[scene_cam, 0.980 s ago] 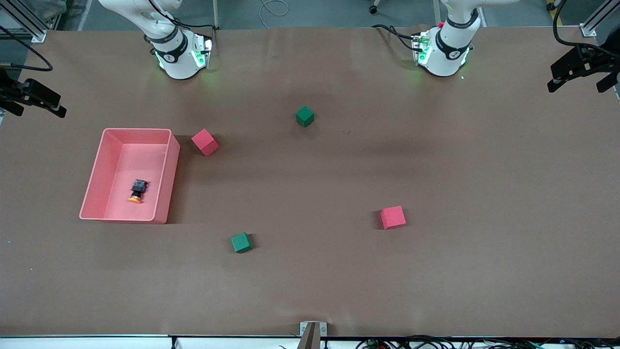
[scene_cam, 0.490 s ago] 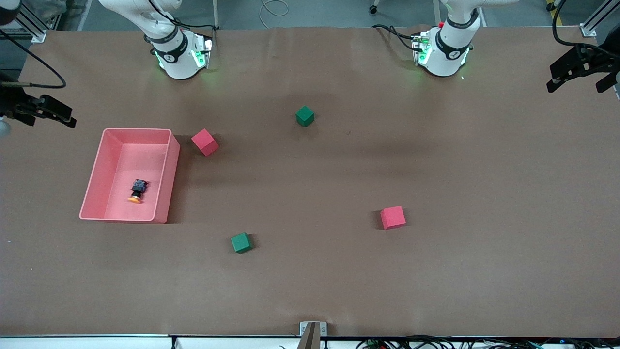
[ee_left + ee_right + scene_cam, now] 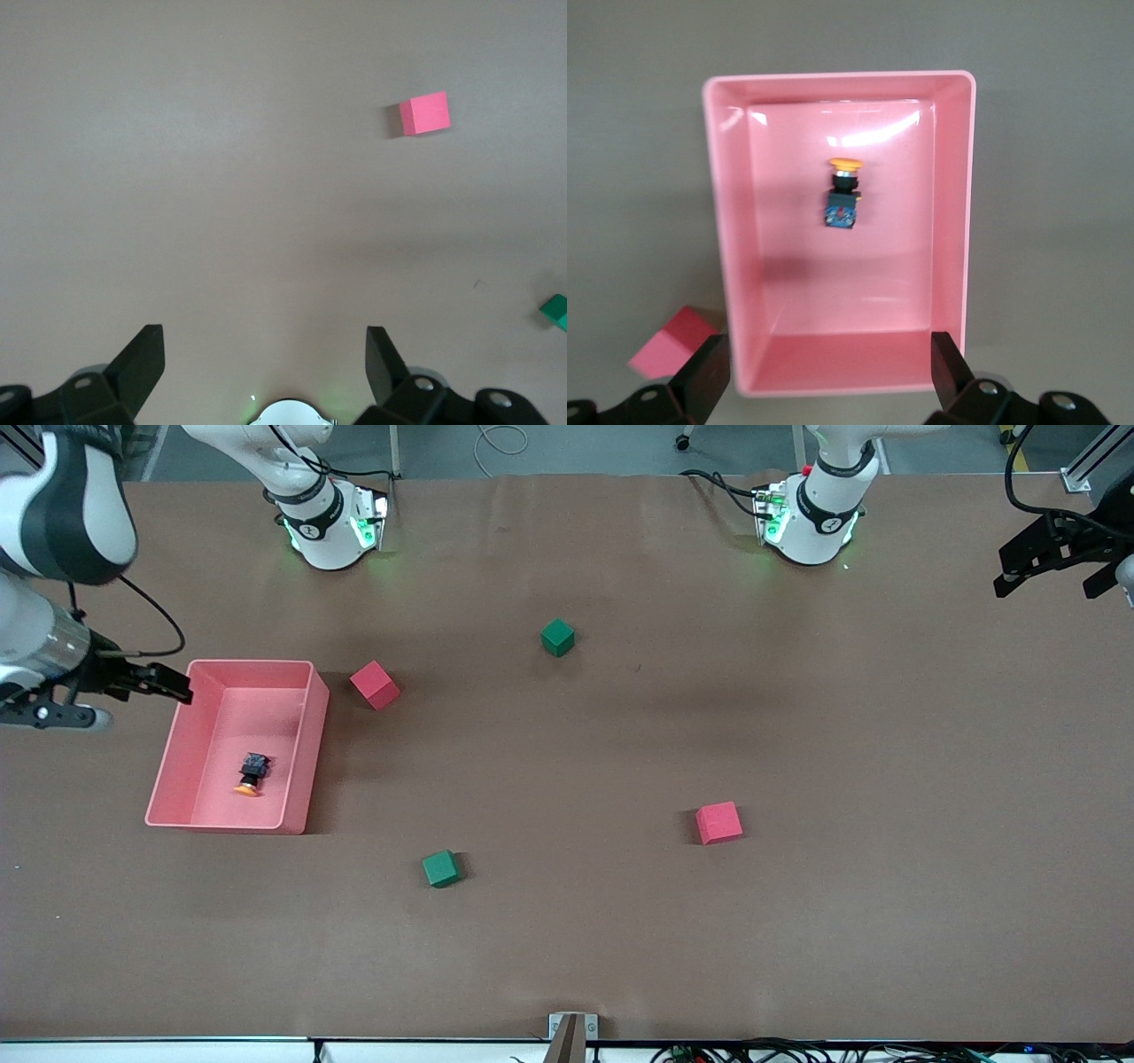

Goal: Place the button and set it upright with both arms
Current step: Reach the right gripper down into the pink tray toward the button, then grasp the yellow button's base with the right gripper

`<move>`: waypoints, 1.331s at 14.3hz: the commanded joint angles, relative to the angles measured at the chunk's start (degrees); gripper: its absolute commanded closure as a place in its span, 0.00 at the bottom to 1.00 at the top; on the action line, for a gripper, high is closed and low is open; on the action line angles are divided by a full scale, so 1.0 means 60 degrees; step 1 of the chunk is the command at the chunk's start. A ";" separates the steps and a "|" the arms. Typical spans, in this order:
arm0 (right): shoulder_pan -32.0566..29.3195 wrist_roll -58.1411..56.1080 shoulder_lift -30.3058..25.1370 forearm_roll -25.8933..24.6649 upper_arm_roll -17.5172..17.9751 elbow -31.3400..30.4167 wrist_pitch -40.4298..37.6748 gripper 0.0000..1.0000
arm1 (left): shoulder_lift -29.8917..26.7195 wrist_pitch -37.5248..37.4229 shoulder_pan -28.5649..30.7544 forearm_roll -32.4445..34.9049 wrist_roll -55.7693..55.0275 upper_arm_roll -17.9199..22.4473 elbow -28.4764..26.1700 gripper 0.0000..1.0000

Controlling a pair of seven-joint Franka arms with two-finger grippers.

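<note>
Starting at the tray [image 3: 306, 744], we see the right hand [image 3: 168, 686] wide and empty at its rim, the button [image 3: 252, 772] lying on its side inside, nothing lifted or uprighted yet; the left hand [image 3: 1054, 567] waits wide over the surface's [image 3: 620, 939] end.

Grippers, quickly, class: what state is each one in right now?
Left gripper: open, holding nothing, over the table's edge.
Right gripper: open, holding nothing, over the pink tray's rim.
</note>
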 commanded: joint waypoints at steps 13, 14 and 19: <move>-0.0708 -0.0807 0.3967 0.0070 0.0182 -0.0187 0.4014 0.03 | 0.0117 0.0259 0.0008 0.0089 -0.0121 -0.0175 0.0083 0.00; -0.0723 -0.0807 0.4084 0.0070 0.0254 -0.0274 0.4205 0.03 | 0.0117 0.0274 0.0008 0.0104 -0.0121 -0.0175 0.0098 0.00; -0.0723 -0.0807 0.4436 0.0070 0.0342 -0.0656 0.5246 0.07 | 0.0147 0.0362 0.0038 0.0104 -0.0121 -0.0175 0.0054 0.00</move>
